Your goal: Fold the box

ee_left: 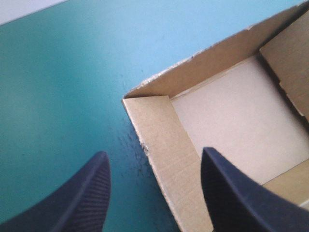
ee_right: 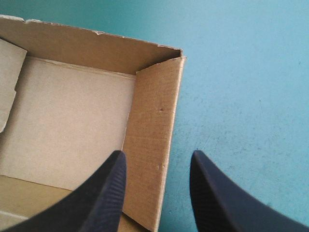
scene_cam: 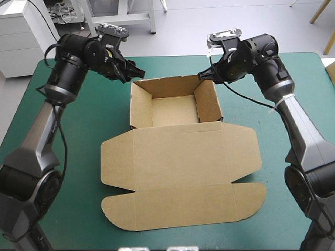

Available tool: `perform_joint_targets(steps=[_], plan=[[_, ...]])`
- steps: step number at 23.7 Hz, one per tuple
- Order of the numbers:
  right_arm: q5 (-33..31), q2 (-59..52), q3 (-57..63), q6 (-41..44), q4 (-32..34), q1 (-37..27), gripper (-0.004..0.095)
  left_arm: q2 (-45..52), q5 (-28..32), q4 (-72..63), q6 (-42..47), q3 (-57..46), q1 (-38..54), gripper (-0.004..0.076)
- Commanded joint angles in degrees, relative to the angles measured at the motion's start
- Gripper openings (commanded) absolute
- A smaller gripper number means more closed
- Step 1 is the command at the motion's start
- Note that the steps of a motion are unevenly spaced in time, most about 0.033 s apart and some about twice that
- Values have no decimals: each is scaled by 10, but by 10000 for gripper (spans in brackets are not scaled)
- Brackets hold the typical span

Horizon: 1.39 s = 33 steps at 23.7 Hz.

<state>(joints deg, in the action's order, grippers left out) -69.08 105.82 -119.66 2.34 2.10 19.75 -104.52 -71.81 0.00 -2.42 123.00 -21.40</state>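
Above the side walls of the box (scene_cam: 175, 112), left gripper (ee_left: 154, 154) and right gripper (ee_right: 158, 154) both spread. Tray looks formed, lid flat; next probably pressing walls snug.

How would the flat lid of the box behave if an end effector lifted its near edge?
Probably light: the lid is one thin sheet of brown board. It would likely bend at its creases, not stay rigid. The empty tray might slide on the teal-green cover.
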Motion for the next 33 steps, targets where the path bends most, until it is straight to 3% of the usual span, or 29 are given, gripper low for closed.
perform_joint_targets(steps=[1, 6, 11, 13, 17, 19, 24, 27, 31, 33], plan=[[21, -38, -17, -6, 7, -3, 399, 79, -13, -11, -14, 20, -4, 402], [21, -17, -16, -6, 38, -3, 399, 174, -13, -30, -46, -43, -4, 390], [21, 36, -16, -6, 35, -3, 398, 305, 7, -16, -77, -262, -4, 224], [21, 64, -16, -6, 36, -3, 399, 374, 63, -8, -75, -394, -4, 140], [21, 116, -16, -6, 37, -4, 398, 529, 196, -3, -51, -633, -4, 62], [21, 134, -16, -6, 34, -7, 398, 608, 236, -3, -27, -740, -4, 44], [21, 152, -16, -4, 34, -9, 396, 739, 264, -5, -26, -856, -4, 23], [21, 156, -16, -5, 34, -9, 284, 806, 271, -8, -24, -893, -4, 22], [21, 156, -16, -18, 34, -9, -21, 879, 273, -16, -17, -918, -4, 22], [21, 156, -16, -18, 34, -9, -22, 902, 273, -24, -17, -930, -4, 22]])
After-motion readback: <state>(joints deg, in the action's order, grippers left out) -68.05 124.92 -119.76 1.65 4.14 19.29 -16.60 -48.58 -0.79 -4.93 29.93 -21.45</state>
